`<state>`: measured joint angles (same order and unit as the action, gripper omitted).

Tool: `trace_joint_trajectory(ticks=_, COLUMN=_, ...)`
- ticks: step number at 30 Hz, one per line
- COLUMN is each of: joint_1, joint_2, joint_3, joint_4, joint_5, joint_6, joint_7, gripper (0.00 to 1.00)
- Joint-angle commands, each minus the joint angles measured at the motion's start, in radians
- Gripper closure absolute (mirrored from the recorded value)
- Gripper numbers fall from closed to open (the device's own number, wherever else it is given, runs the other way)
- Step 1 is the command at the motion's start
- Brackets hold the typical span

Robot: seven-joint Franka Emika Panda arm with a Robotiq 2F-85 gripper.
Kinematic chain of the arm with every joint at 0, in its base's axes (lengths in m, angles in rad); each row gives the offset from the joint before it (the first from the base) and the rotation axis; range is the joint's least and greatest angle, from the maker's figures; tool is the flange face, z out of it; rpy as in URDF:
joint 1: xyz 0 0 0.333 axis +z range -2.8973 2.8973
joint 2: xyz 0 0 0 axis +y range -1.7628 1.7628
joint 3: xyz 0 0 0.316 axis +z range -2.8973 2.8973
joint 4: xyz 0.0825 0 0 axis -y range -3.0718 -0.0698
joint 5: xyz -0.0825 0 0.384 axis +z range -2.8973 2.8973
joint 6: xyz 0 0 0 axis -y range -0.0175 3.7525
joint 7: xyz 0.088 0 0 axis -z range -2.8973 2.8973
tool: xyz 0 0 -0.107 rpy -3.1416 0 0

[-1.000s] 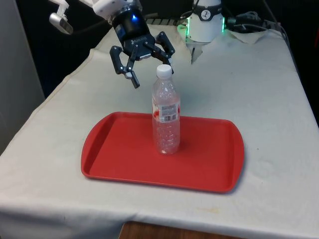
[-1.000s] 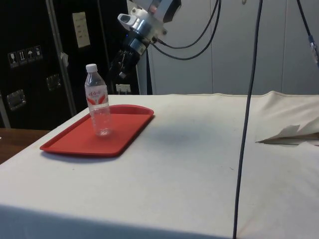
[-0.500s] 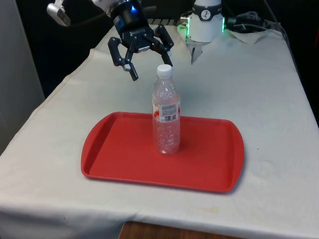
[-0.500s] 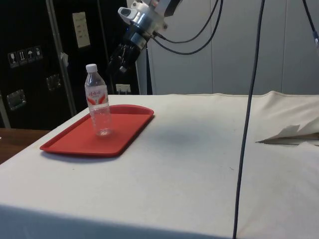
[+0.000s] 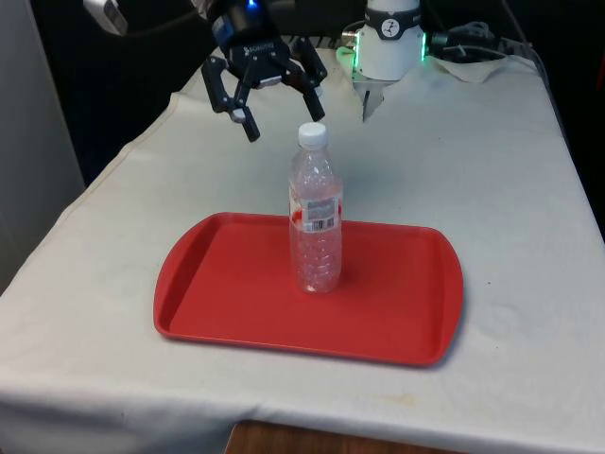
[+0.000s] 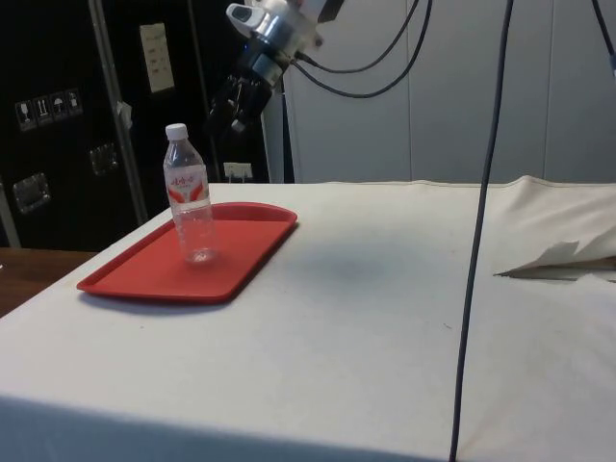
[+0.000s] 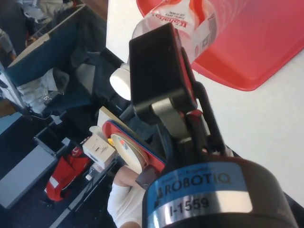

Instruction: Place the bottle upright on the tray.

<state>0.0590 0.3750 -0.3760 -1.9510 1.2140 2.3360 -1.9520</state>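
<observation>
Bottle point(image 5: 315, 222) (one) upright on tray point(image 5: 217, 293) (one); fingers point(image 5: 250, 128) spread above.

Even, bright overhead light washes the counter point(image 5: 492, 189); the cloth nearly bleaches white in the wrist view. Around the red tray point(image 5: 227, 303) lies only a thin soft shadow. Behind the tray, the curtains and cabinets stay dark
</observation>
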Motion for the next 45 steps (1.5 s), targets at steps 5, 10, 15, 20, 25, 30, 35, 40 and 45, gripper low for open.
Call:
trace_joint_trajectory(ticks=5, joint_1=0.008, joint_2=-0.013, joint_3=-0.005, joint_4=-0.004, joint_5=-0.03, joint_6=0.013, joint_7=0.008, gripper=0.0)
trace_joint_trajectory(ticks=10, joint_1=0.008, joint_2=-0.02, joint_3=-0.005, joint_4=-0.003, joint_5=-0.049, joint_6=0.015, joint_7=0.009, gripper=0.0)
trace_joint_trajectory(ticks=15, joint_1=0.01, joint_2=-0.028, joint_3=-0.006, joint_4=-0.001, joint_5=-0.07, joint_6=0.016, joint_7=0.009, gripper=0.0)
trace_joint_trajectory(ticks=20, joint_1=0.011, joint_2=-0.033, joint_3=-0.006, joint_4=0.002, joint_5=-0.087, joint_6=0.017, joint_7=0.009, gripper=0.0)
trace_joint_trajectory(ticks=25, joint_1=0.013, joint_2=-0.039, joint_3=-0.005, joint_4=0.005, joint_5=-0.111, joint_6=0.018, joint_7=0.008, gripper=0.0)
trace_joint_trajectory(ticks=30, joint_1=0.015, joint_2=-0.044, joint_3=-0.005, joint_4=0.007, joint_5=-0.13, joint_6=0.019, joint_7=0.009, gripper=0.0)
trace_joint_trajectory(ticks=35, joint_1=0.017, joint_2=-0.052, joint_3=-0.005, joint_4=0.009, joint_5=-0.157, joint_6=0.019, joint_7=0.009, gripper=0.0)
trace_joint_trajectory(ticks=40, joint_1=0.019, joint_2=-0.057, joint_3=-0.005, joint_4=0.011, joint_5=-0.176, joint_6=0.02, joint_7=0.009, gripper=0.0)
trace_joint_trajectory(ticks=45, joint_1=0.022, joint_2=-0.064, joint_3=-0.005, joint_4=0.013, joint_5=-0.202, joint_6=0.02, joint_7=0.008, gripper=0.0)
